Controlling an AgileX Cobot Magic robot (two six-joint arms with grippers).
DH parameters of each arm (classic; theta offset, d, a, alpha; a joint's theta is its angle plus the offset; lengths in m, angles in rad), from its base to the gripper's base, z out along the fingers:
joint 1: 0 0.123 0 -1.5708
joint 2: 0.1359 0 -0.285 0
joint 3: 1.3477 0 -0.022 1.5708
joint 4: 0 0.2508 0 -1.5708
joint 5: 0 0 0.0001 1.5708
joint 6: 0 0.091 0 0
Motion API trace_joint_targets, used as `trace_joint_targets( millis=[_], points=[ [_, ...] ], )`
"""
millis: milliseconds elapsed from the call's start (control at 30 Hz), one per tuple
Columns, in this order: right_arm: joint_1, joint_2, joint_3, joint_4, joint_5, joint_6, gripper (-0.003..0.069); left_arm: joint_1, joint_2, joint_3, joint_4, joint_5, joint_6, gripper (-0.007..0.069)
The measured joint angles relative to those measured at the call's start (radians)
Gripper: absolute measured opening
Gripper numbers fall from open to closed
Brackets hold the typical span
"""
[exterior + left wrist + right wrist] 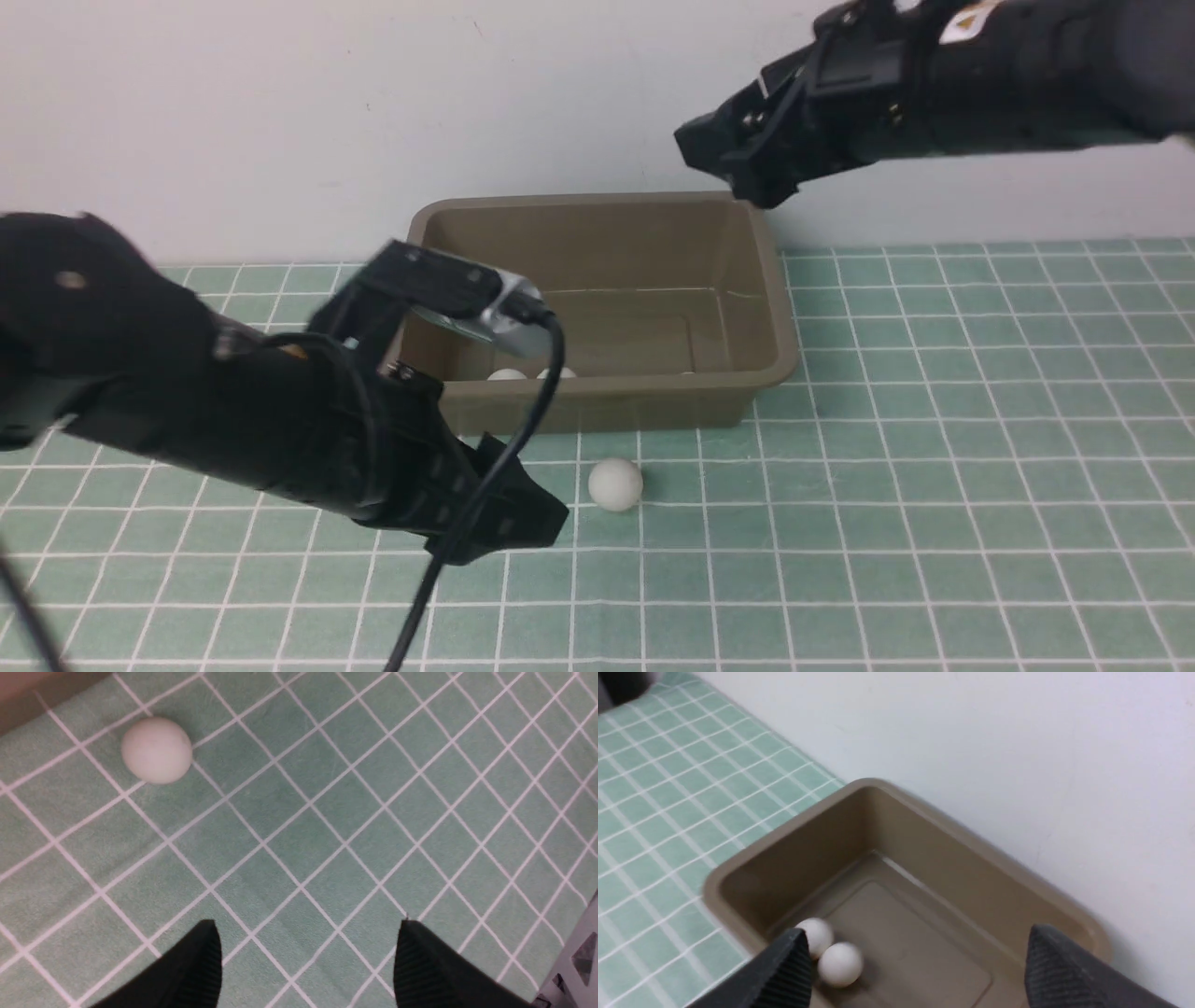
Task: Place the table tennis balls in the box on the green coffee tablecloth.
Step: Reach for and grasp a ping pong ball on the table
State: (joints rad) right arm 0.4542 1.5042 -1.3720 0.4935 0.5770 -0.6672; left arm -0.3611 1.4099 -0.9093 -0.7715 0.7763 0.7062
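From the front, an olive-brown rectangular plastic box [767, 308] with a flared rim stands on the pale green tablecloth [934, 467], gridded with thin white lines, that covers the tabletop, close to the plain white wall [280, 112]. Over the box's near wall show the tops of two small white table tennis balls [507, 374], side by side toward the left of its floor. Another small white loose ball [615, 483] lies on the tablecloth just in front of the box, apart from it. The black left claw [509, 523] hangs low over the tablecloth just left of the loose ball, not touching it, with a black cable [523, 420] running across it. The black right claw [733, 173] is raised above the box's far right corner. In the left wrist view, the left claw's two ribbed fingers [196, 970] stand well apart with only bare tablecloth between them; the loose ball sits ahead and off to one side, clear of both. In the right wrist view, the right claw's fingers [784, 970] are spread wide and empty above the box, and the two table tennis balls rest against each other in one corner of its floor, one partly hidden behind a fingertip.
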Motion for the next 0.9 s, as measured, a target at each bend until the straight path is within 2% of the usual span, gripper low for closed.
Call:
trace_joint_targets(
  millis=[200,300,533,667,800,900],
  points=[
    [0.002,-0.020,-0.002,-0.006,0.152,0.051,0.0560,0.000,0.016,0.000,-0.004,-0.029,0.023,0.0447],
    [0.016,-0.020,0.008,-0.018,0.175,0.058,0.0560,0.000,0.001,-0.007,-0.005,-0.031,0.031,0.0447],
    [0.108,-0.020,0.062,-0.055,0.181,0.103,0.0560,0.000,-0.124,-0.047,0.002,-0.024,0.035,0.0447],
    [0.201,-0.020,0.143,-0.104,0.094,0.190,0.0560,0.000,-0.243,-0.050,0.030,-0.018,0.026,0.0447],
    [0.218,-0.020,0.212,-0.106,0.018,0.283,0.0560,0.000,-0.369,-0.050,0.144,-0.008,-0.079,0.0447],
    [0.218,-0.011,0.257,-0.115,-0.033,0.313,0.0560,0.000,-0.440,-0.050,0.301,0.010,-0.220,0.0447]
  ],
)
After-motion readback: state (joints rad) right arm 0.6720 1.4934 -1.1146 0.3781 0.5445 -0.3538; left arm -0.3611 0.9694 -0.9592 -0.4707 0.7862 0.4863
